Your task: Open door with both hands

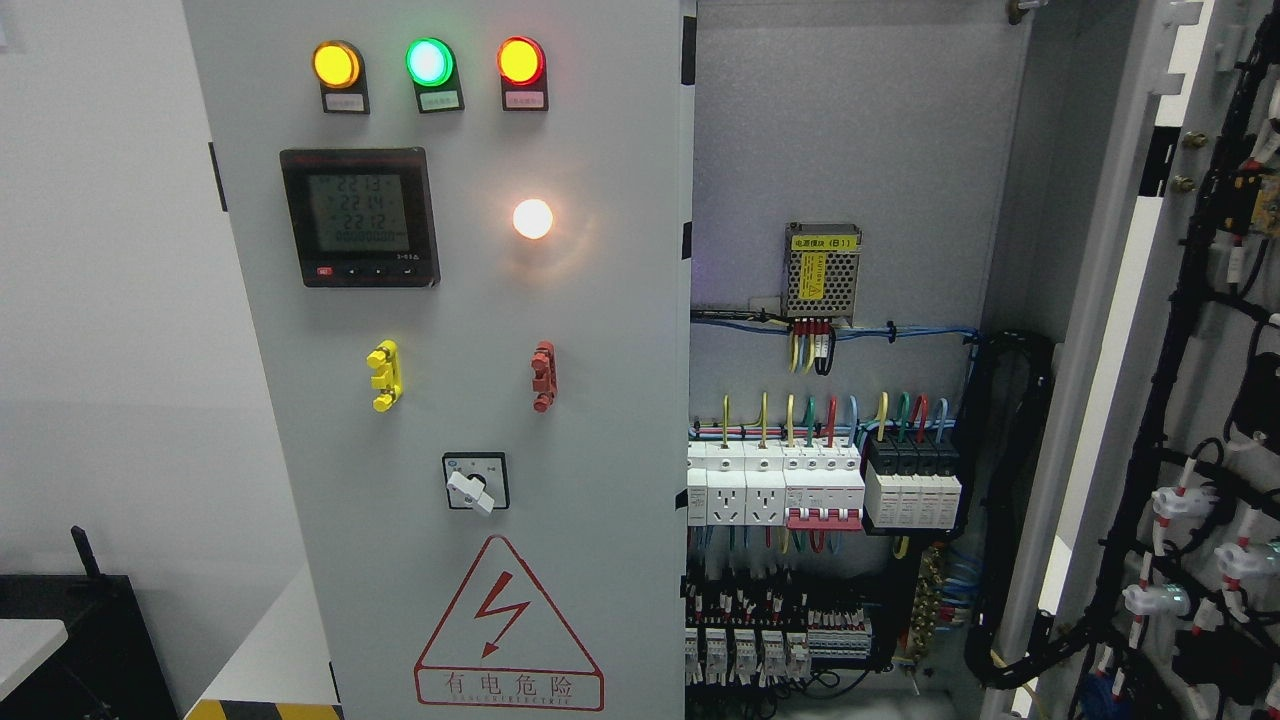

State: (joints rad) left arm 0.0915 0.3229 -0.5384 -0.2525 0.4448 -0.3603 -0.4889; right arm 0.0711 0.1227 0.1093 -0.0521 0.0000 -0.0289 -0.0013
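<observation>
Left door (450, 400): closed, a pale grey panel filling the middle and left of the head view, seen at a slight slant.
Right door (1190, 400): swung wide open at the far right, its inner face turned toward the camera and lined with black cable bundles (1180, 330) and white connectors (1180, 505).
Lamps: three round lamps in a row near the top of the left door, amber (336, 64), green (430, 62) and red-orange (521, 61), all lit, each above a small dark label; a fourth white lamp (533, 219) glows lower down.
Meter (360, 217): black frame with a grey display, left of the white lamp; digits too blurred to read.
Handles: a yellow handle (385, 375) and a red handle (543, 376) at mid height, well apart.
Switch (476, 483): white knob on a black square plate, below and between the handles, tilted.
Warning sign (508, 628): red triangle with a lightning bolt and a line of characters beneath, at the bottom of the left door.
Cabinet inside (850, 150): grey back wall, exposed where the right door is open.
Power supply (822, 270): perforated metal box with a yellow label, on the back wall.
Breakers (790, 485): a row of white units with coloured wires (830, 415) on top, black modules (912, 480) just beside them on the right, more terminal rows below.
Hands: neither hand shows, so I cannot tell how the fingers stand or whether they hold anything.
</observation>
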